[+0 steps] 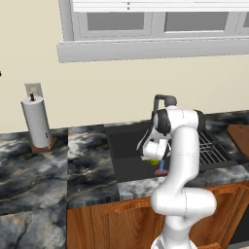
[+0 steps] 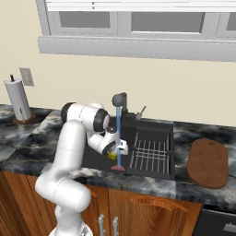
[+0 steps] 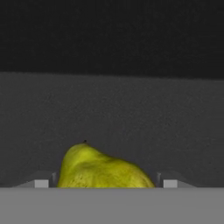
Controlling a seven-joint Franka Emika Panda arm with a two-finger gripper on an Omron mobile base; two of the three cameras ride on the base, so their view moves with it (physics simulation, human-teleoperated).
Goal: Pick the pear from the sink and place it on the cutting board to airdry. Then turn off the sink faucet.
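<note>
The yellow-green pear (image 3: 103,170) lies low in the dark sink (image 1: 126,141), between my two fingertips (image 3: 41,183). A thin gap shows on each side of it. My gripper (image 3: 106,183) is open and reaches down into the basin (image 2: 92,156), with the pear (image 1: 154,161) just under the hand (image 1: 155,151). The pear (image 2: 112,156) peeks out below the gripper (image 2: 115,152). The dark sink faucet (image 2: 119,99) pours a thin blue stream (image 2: 118,138) right beside the hand. The reddish-brown cutting board (image 2: 207,163) lies on the counter right of the sink.
A wire rack (image 2: 150,154) fills the right half of the basin. A pinkish-red drain spot (image 2: 118,168) sits where the stream lands. A paper-towel roll (image 1: 36,124) stands on the counter far left. Windows and a wall rise behind the sink.
</note>
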